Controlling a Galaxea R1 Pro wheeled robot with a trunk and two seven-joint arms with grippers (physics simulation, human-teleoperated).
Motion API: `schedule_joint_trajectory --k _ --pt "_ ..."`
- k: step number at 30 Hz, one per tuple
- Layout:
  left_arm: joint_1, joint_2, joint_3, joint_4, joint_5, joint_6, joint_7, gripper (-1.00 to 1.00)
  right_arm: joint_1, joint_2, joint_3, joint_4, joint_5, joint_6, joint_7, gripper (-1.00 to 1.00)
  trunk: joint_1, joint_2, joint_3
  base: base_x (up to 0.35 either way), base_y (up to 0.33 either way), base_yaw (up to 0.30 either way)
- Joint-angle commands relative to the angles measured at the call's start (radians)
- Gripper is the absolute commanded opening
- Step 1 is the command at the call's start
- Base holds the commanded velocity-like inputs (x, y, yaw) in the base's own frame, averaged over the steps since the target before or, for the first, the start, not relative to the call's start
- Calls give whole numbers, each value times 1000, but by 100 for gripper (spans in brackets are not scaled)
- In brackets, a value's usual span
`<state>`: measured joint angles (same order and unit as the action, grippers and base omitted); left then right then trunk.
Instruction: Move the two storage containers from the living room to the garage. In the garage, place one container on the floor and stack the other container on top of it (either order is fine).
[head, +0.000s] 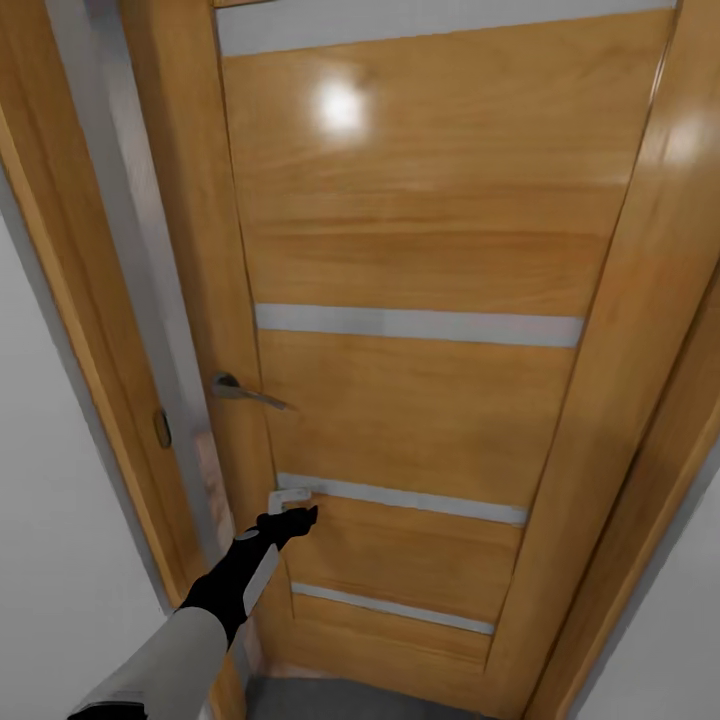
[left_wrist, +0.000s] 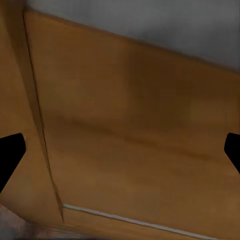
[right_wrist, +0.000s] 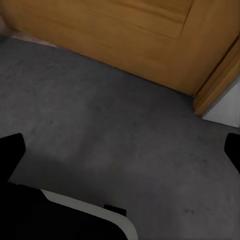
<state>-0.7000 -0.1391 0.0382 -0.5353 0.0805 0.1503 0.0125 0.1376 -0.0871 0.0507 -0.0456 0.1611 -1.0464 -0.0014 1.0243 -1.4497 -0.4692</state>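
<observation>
Neither red-orange storage container is in view. My left arm reaches forward to a slightly open wooden door (head: 420, 250), and my left gripper (head: 296, 506) is at the door's lower left part, below the handle. In the left wrist view the left gripper (left_wrist: 120, 152) is open, its two black fingertips (left_wrist: 10, 155) far apart, with the door panel close in front and nothing between them. My right gripper (right_wrist: 120, 155) is open as well and hangs over dark grey concrete floor (right_wrist: 100, 110) near the door's foot.
A metal lever handle (head: 245, 390) sits on the door's left side. The wooden door frame (head: 90, 300) stands on both sides, with white walls (head: 50, 560) beyond it. A strip of grey floor (head: 350, 700) shows at the door's base.
</observation>
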Motion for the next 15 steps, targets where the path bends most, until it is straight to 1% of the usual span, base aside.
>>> schedule_joint_trajectory --k 1,3,5,12,13,15 --pt "-1 -1 6 -3 2 6 3 100 0 0 4 -2 -2 -1 0 100 1 0 -1 254 0 0" --pt "-1 -1 6 -3 2 6 3 100 0 0 5 -2 -2 -1 0 100 1 0 -1 167 0 0" --pt "0 -1 6 -3 2 6 2 100 0 0 5 -2 -2 -1 0 100 1 0 -1 60 0 0" --pt "-1 -1 6 -3 3 7 1 100 0 0 5 -2 -2 -1 0 100 1 0 -1 13 0 0" --pt "-1 -2 6 -3 3 7 1 100 0 0 6 -2 -2 -1 0 100 1 0 -1 99 0 0" --pt "-1 -2 6 -3 3 7 1 100 0 0 6 -2 -1 -1 1 100 1 0 -1 301 0 0"
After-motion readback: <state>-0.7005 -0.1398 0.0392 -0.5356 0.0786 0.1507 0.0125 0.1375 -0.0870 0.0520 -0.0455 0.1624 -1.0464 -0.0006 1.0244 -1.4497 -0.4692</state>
